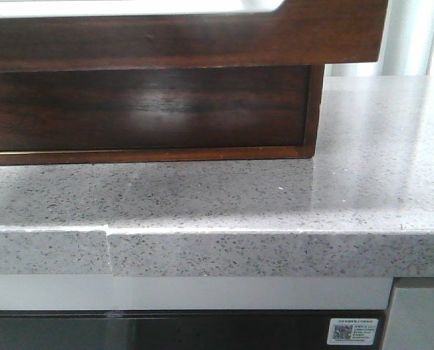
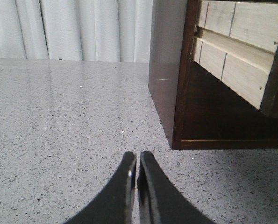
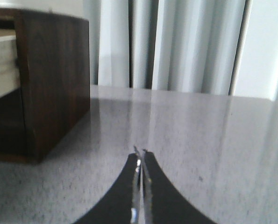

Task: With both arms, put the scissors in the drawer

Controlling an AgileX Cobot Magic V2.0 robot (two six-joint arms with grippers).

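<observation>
Seemingly nothing is in hand yet: the left claw point(image 2: 137, 164) and right claw point(image 3: 139, 161) are both pressed together, empty, low over the speckled worktop point(image 1: 289, 204). No scissors show anywhere. The drawer point(image 1: 202, 33) juts out; next, someone must find the scissors.

Daylight came through the curtains point(image 3: 190, 46) behind my desk point(image 1: 275, 197), glaring on its polished top; my right wrist picture was soft and blurred.

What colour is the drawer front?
Dark glossy brown wood on the drawer, clearest in the front view.
</observation>
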